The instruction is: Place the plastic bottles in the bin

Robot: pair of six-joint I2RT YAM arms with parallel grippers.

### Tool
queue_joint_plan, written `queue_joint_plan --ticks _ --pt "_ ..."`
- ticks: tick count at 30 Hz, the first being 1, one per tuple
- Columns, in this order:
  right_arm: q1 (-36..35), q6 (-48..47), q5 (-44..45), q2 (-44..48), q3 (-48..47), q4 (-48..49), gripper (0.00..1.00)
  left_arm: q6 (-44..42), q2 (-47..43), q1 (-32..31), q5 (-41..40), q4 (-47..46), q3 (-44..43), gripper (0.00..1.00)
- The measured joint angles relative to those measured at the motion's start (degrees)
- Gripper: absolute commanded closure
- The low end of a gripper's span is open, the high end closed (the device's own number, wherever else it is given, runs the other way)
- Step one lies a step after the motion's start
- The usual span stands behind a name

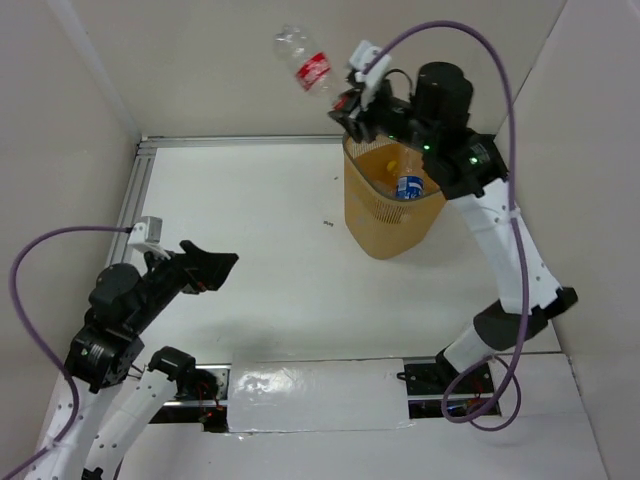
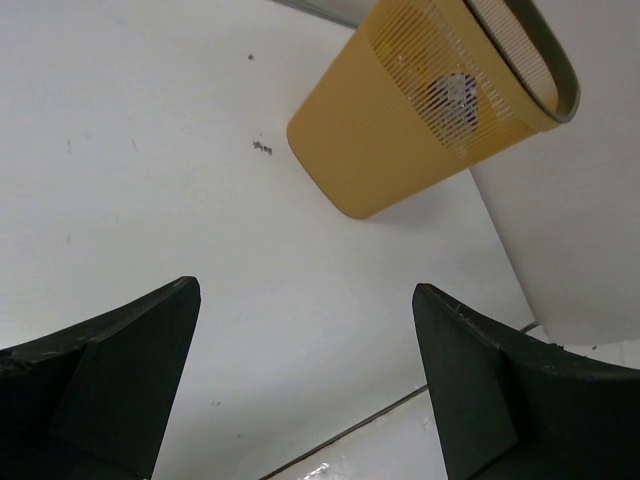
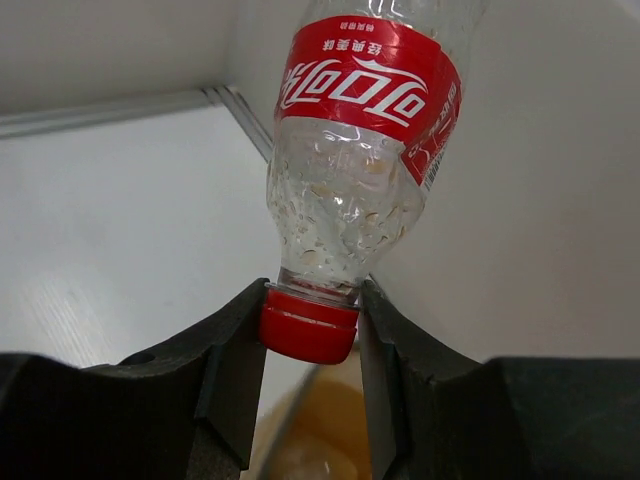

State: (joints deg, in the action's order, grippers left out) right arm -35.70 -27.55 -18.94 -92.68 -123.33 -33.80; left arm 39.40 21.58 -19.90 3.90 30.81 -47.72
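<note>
My right gripper (image 1: 350, 97) is shut on the red cap of a clear, red-labelled plastic bottle (image 1: 305, 65). It holds the bottle cap-down in the air by the far-left rim of the orange mesh bin (image 1: 372, 222). In the right wrist view the fingers (image 3: 235, 370) pinch the cap below the bottle (image 3: 345, 190), with the bin (image 3: 310, 435) blurred underneath. A blue-labelled bottle (image 1: 408, 186) and an orange-capped one (image 1: 405, 157) lie inside the bin. My left gripper (image 1: 222, 262) is open and empty over the near-left table. The bin (image 2: 400, 130) also shows in the left wrist view.
White walls close in the table at the back, left and right. A metal rail (image 1: 240, 141) runs along the back edge. A small dark speck (image 1: 327, 223) lies left of the bin. Shiny tape (image 1: 318, 395) covers the near edge between the arm bases.
</note>
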Motion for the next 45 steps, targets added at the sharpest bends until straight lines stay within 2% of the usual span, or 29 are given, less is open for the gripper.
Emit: queue_joint_plan --ticks 1,8,12,13,14,15,16,17,18,21,22,28,34,41,45 --pt "4.4 0.1 1.0 3.8 3.1 -0.6 0.96 -0.2 1.3 0.0 1.0 -1.2 0.7 0.00" --pt "18.2 -0.7 3.1 15.4 21.7 -6.5 0.96 -0.4 8.8 0.0 5.6 -9.2 3.5 0.00" --pt "24.8 -1.0 0.4 15.9 26.6 -8.7 0.87 -0.5 11.6 0.0 7.1 -12.8 3.5 0.00" --pt "26.0 -1.0 -0.3 15.8 27.1 -9.3 0.81 -0.5 12.1 0.0 7.4 -13.3 3.5 0.00" --pt "27.4 -1.2 -1.2 15.6 27.4 -10.0 0.55 -0.5 12.5 0.0 7.7 -13.6 3.5 0.00" --pt "28.6 -1.3 -2.1 15.5 27.4 -10.6 0.45 -0.5 12.6 0.0 8.0 -14.0 3.5 0.00" --pt "29.7 -1.5 -3.1 15.3 27.4 -11.0 0.26 -0.4 13.0 0.0 8.2 -14.7 3.5 0.00" --pt "30.5 -1.7 -3.8 15.3 27.4 -11.1 0.26 -0.4 13.0 0.0 8.3 -14.7 3.5 0.00" --pt "31.5 -1.8 -4.8 15.3 27.4 -11.4 0.17 -0.4 13.1 0.0 8.4 -14.8 3.5 0.00" --pt "33.7 -2.1 -7.2 15.2 27.4 -11.8 0.08 -0.5 13.1 0.0 8.5 -15.3 3.6 0.00" --pt "34.3 -2.2 -7.9 15.2 27.4 -12.0 0.01 -0.5 13.1 0.0 8.7 -15.4 3.6 0.00" --pt "36.5 -1.2 -10.1 14.9 26.9 -12.7 0.00 -0.5 14.4 0.0 9.6 -15.9 3.6 0.00" --pt "37.4 5.7 -3.9 16.8 23.9 -13.0 0.00 -1.8 15.8 0.0 9.9 -15.9 3.2 0.00" --pt "38.0 10.2 7.7 27.4 24.3 -16.5 0.00 -2.0 17.5 0.0 10.8 -16.0 2.3 0.00" --pt "38.0 10.8 14.1 35.2 29.7 -18.4 0.00 -2.0 18.9 0.0 11.5 -16.0 2.3 0.00"
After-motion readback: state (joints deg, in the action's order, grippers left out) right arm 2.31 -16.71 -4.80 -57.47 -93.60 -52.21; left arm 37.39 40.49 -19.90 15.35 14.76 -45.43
